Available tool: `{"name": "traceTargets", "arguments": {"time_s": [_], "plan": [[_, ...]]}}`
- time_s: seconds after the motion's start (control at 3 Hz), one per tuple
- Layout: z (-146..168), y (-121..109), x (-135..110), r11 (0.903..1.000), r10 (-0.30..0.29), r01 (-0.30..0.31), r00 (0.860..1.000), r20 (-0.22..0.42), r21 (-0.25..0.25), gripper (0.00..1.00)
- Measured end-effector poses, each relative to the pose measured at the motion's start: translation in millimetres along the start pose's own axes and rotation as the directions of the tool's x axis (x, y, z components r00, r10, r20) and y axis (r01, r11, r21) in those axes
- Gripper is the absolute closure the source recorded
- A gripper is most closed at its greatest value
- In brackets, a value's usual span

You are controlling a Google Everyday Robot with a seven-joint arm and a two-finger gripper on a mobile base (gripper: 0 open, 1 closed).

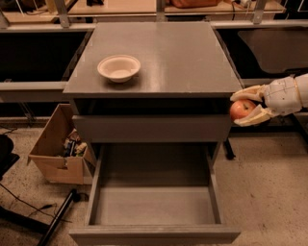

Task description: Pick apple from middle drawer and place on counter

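At far left, an open cardboard box (57,150) stands on the speckled floor (269,192), just beside the cabinet's left side, with small mixed items inside that cannot be identified. A dark pole (58,217) lies slanted on the floor in front of it. On the counter (168,48), a cream bowl (119,67) sits upright near the front left corner; it appears to hold nothing. Below the counter's front edge, the shallower drawer front (149,128) is pulled out a little. Beneath it, the middle drawer (154,207) is pulled well out toward the camera, its plain grey floor bare. At the right, the gripper (238,110) reaches in from the right edge of the view at about the level of the counter's front right corner, close beside the cabinet and off the counter. Its two pale fingers (254,116) are clamped on the apple (243,110), one above the fruit and one below. The apple is held in the air just outside the cabinet's right side, clear of both the drawer and the counter surface. Wooden benches (120,7) run across the background.
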State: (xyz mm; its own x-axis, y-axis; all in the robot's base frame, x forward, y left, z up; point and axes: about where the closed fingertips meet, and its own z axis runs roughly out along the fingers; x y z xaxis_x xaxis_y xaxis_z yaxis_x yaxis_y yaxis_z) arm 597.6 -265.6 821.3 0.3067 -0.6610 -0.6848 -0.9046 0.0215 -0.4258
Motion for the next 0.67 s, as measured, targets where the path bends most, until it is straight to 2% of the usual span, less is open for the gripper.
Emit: {"name": "traceTargets", "arguments": {"time_s": [0.33, 0.67], "plan": [[11, -32, -8, 0.9984, 0.003, 0.000, 0.999, 0.047, -0.057, 1.00], [-16, -93, -43, 0.9989, -0.037, 0.035, 0.998, 0.047, 0.032, 1.00]]}}
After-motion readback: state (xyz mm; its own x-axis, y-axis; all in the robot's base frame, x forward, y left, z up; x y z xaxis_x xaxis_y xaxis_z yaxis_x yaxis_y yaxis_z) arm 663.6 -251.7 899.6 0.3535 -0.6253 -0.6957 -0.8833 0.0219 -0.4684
